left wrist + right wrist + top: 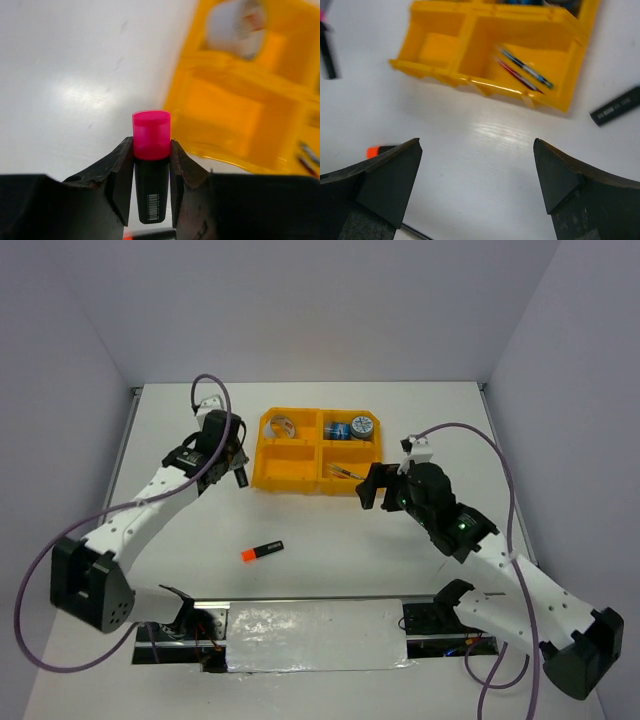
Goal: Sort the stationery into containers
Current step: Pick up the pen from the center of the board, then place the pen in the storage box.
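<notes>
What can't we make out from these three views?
- Left wrist: blurred item in the far compartment of the orange tray; out of focus, unidentifiable.
- Right wrist: orange-capped marker, only the cap and a bit of the body show; a finger of the right gripper hides the rest.
- Right wrist: black bar, cut off by the right edge; unidentifiable.
- Top external: what the left gripper holds is too small; left wrist shows a pink-capped marker.

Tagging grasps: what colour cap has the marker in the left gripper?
Pink, on the black marker in the left gripper; clearest in left wrist view.
</notes>
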Robot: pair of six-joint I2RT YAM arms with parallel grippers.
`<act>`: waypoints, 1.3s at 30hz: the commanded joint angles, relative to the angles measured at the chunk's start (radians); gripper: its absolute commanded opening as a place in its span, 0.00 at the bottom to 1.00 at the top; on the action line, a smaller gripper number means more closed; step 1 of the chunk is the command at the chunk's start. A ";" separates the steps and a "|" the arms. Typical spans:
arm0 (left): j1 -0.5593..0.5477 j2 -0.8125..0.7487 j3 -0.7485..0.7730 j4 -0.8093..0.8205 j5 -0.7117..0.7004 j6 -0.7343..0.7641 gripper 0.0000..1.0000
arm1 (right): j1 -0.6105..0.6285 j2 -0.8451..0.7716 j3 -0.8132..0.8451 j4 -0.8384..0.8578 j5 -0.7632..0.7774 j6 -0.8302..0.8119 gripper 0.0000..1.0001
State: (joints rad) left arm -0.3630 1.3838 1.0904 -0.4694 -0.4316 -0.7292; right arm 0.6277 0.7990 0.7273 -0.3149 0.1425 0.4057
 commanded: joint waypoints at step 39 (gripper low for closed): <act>-0.140 0.268 0.034 0.629 0.134 0.172 0.82 | -0.487 0.827 0.230 0.065 0.154 0.220 1.00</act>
State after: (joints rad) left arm -0.4953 1.6703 1.1053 0.1329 -0.2584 -0.5533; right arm 0.1486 1.5684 0.9123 -0.2790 0.2844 0.6235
